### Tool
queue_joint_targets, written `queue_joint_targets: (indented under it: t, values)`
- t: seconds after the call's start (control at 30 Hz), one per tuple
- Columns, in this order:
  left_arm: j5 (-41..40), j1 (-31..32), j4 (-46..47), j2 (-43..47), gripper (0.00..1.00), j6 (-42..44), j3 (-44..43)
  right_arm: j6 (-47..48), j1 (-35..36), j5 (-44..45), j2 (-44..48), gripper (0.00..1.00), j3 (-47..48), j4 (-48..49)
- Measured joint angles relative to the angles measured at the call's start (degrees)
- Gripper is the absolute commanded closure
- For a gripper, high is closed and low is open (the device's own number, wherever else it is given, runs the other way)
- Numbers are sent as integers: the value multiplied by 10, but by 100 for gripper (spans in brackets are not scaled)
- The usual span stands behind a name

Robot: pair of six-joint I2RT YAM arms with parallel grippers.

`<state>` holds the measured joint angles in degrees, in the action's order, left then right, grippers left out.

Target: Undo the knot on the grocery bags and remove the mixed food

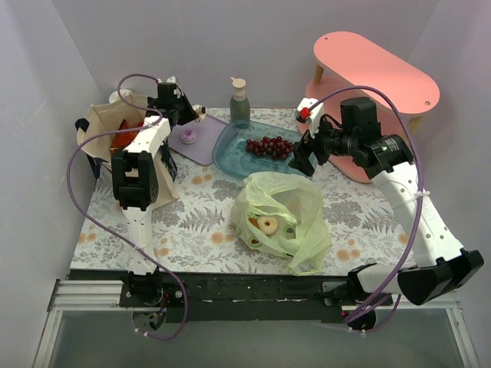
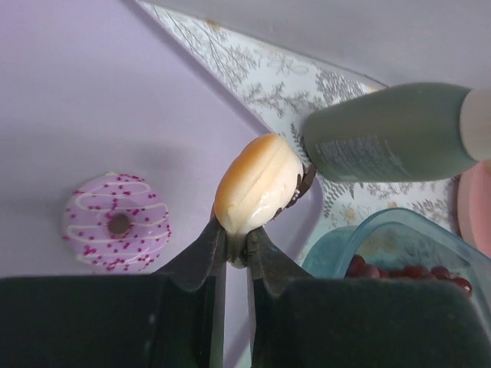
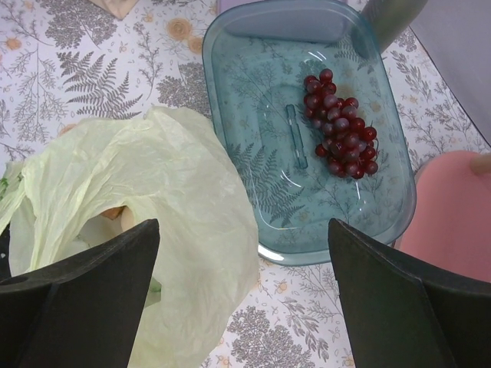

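The pale-green plastic bag (image 1: 295,222) lies open mid-table, and I see no knot on it. A ring-shaped pastry (image 1: 267,225) shows inside. The beige canvas tote (image 1: 103,126) stands at the far left with red packets in it. The dark red grapes (image 1: 268,146) lie in the clear blue tray (image 1: 230,153). My left gripper (image 2: 236,241) is shut on a golden glazed pastry (image 2: 257,184) and holds it over the lilac tray (image 2: 92,100). My right gripper (image 3: 244,245) is open and empty, above the bag (image 3: 153,184) and the blue tray's near rim (image 3: 307,257). The grapes also show in the right wrist view (image 3: 341,142).
A pink sprinkled donut (image 2: 116,222) lies on the lilac tray. A green pump bottle (image 1: 240,103) stands behind the blue tray and is close to the held pastry in the left wrist view (image 2: 391,134). A pink oval side table (image 1: 376,73) stands at the back right.
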<state>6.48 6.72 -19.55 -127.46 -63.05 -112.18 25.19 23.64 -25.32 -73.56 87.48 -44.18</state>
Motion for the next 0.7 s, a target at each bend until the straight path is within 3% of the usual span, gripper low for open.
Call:
queue_joint_targets:
  t: [0.2, 0.3, 0.7]
  values:
    - [158, -20, 43, -58, 100, -50, -1, 3, 0, 6, -33, 4, 9, -6]
    - [201, -17, 63, -63, 100, -65, -1, 3, -1, 8, -41, 4, 9, -9]
    - [225, -10, 84, -94, 99, -79, -1, 3, 0, 8, -64, 4, 10, -9]
